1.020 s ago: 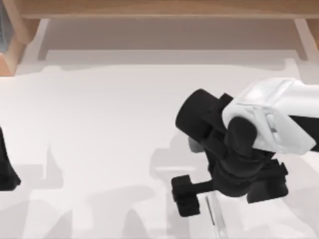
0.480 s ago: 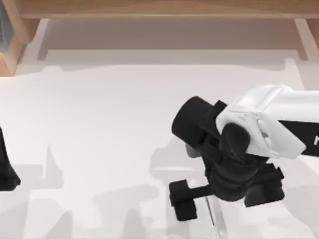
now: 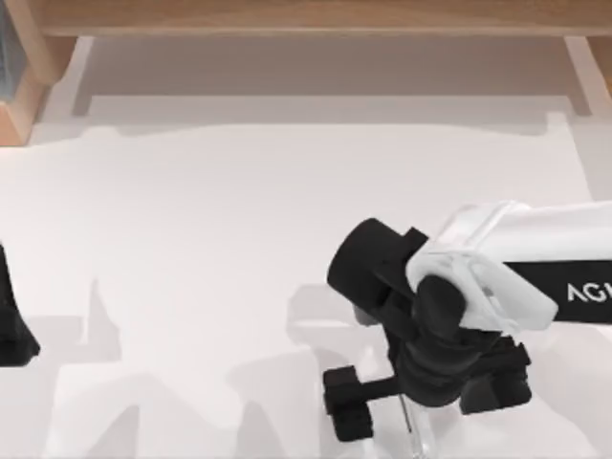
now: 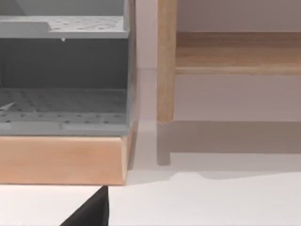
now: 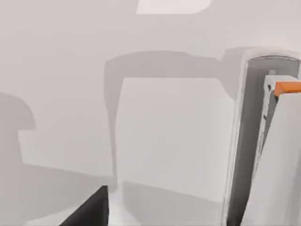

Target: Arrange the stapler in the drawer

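Against the picture half a second back, our right arm has slid toward the lower edge of the top view and a little left, its white shell now lower in the right half of the frame, while our left arm has not moved. Going left to right in the top view: our left gripper (image 3: pixel 11 330) is a black wedge parked at the left edge, and we cannot tell how its fingers stand. The table (image 3: pixel 210 249) is a smooth matte white sheet crossed by soft grey shadows. Across the upper edge runs a wide shelf of light wood on legs. In the lower right, our right arm reaches in from the right edge, a glossy white faceted casing over black rounded links, wrist bent down toward the table. Our right gripper (image 3: pixel 349 416) is a black bar with two blocky fingers spread wide, and we cannot tell whether they hold anything. Just beside it, at the bottom edge, lies the stapler (image 3: pixel 413 430), a slim pale bar with a thin dark strip, well apart from the shelf. The right wrist view shows the stapler (image 5: pixel 270 155) as a long white-grey body with an orange tip.
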`<state>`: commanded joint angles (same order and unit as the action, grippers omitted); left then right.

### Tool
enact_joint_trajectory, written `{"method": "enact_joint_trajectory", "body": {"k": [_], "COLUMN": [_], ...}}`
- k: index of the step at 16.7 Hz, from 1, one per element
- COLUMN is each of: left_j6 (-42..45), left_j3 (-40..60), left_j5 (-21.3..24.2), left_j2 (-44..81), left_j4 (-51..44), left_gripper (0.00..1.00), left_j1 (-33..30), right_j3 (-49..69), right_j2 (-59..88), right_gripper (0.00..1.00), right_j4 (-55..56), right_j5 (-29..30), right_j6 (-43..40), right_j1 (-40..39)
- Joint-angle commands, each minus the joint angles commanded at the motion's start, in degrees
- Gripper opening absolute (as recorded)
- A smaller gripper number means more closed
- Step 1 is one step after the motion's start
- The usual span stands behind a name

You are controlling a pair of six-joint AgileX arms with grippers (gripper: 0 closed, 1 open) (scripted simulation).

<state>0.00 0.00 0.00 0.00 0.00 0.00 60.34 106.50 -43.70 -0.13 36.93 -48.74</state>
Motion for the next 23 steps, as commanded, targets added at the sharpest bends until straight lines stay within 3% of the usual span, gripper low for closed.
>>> {"method": "enact_joint_trajectory", "body": {"k": [1,14,23], "left_j6": [0.0,0.0,0.0], "left_j3": [0.0,0.0,0.0], "left_j5": [0.0,0.0,0.0], "left_j2": [0.0,0.0,0.0], "left_j4": [0.0,0.0,0.0], "left_gripper": [1.00,1.00,1.00], "left_j1": [0.0,0.0,0.0], "right_j3": [0.0,0.0,0.0], "right_j2": [0.0,0.0,-0.1], "right_gripper": [1.00,0.02,0.00], "right_j4": [0.0,0.0,0.0], "right_j5": [0.0,0.0,0.0], "right_j6": [0.0,0.0,0.0], "right_j1": [0.0,0.0,0.1]}}
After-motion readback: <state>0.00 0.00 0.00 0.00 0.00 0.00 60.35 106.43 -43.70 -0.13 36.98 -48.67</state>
